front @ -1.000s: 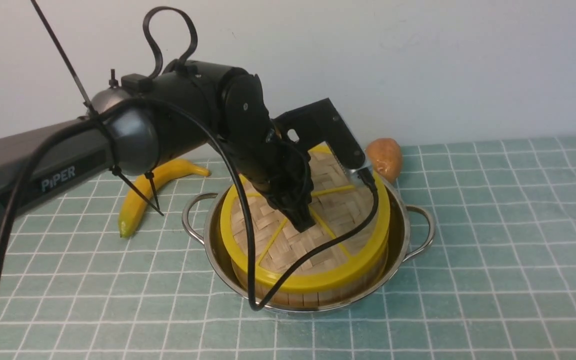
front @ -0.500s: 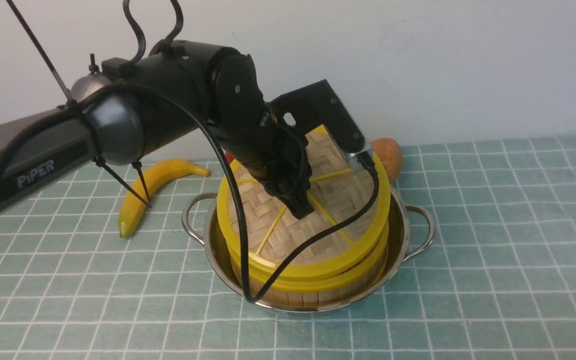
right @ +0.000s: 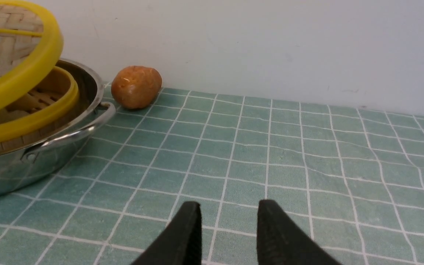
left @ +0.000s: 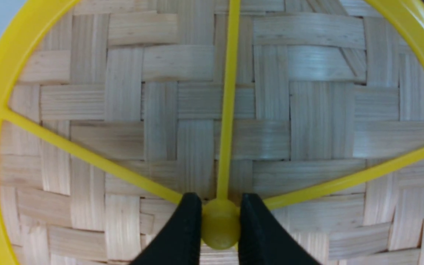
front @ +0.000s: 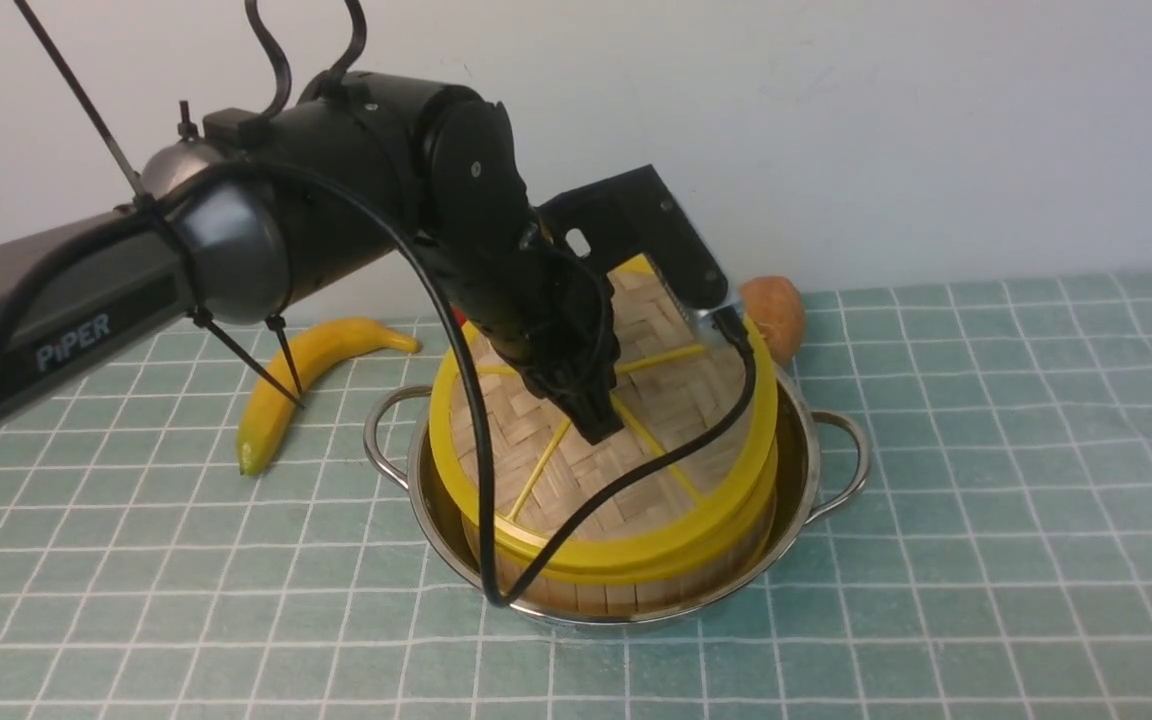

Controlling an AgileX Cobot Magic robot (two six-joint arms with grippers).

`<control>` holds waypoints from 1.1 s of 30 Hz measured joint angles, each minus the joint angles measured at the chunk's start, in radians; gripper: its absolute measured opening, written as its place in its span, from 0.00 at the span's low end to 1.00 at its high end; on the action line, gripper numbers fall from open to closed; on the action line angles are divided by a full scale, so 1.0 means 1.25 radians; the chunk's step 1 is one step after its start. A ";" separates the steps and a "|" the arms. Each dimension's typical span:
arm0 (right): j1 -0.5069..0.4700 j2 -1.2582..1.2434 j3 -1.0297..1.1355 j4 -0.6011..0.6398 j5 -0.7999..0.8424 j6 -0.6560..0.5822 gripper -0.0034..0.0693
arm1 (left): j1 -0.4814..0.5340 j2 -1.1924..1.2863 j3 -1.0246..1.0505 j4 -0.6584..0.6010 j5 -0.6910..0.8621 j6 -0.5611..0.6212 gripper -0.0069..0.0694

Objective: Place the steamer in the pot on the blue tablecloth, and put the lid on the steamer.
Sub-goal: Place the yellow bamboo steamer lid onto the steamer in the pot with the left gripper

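The steel pot (front: 798, 470) stands on the blue tablecloth (front: 986, 450) with the slat-walled steamer (front: 636, 592) inside it. Over the steamer hangs the woven lid (front: 681, 400), tilted, its far side lifted off the steamer's rim. My left gripper (front: 598, 430) is shut on the lid's yellow centre knob (left: 220, 226). In the right wrist view the lid (right: 24, 81) slants above the steamer (right: 31, 121) and the pot (right: 50, 154). My right gripper (right: 228, 209) is open over bare cloth to the pot's right, with nothing between its fingers; the front view does not show it.
A yellow banana (front: 291, 385) lies on the cloth left of the pot. A round orange-brown potato-like thing (front: 774, 312) sits behind the pot near the pale wall. A black cable from the left arm loops down over the pot's front rim.
The left arm has risen and shifted slightly left with the lid. The lid has gone from lying nearly flat on the steamer to raised and tilted.
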 joint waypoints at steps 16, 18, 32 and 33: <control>0.000 0.000 0.000 0.000 0.000 0.000 0.38 | 0.000 0.000 0.000 0.001 -0.007 -0.001 0.24; 0.000 0.000 0.000 0.000 0.000 0.000 0.38 | 0.000 0.001 0.000 0.000 -0.008 -0.001 0.24; 0.000 0.000 0.000 0.000 0.000 0.000 0.38 | 0.000 0.021 -0.003 -0.002 -0.019 -0.002 0.24; 0.000 0.000 0.000 0.000 0.000 0.000 0.38 | 0.000 0.021 -0.003 -0.002 -0.019 -0.003 0.24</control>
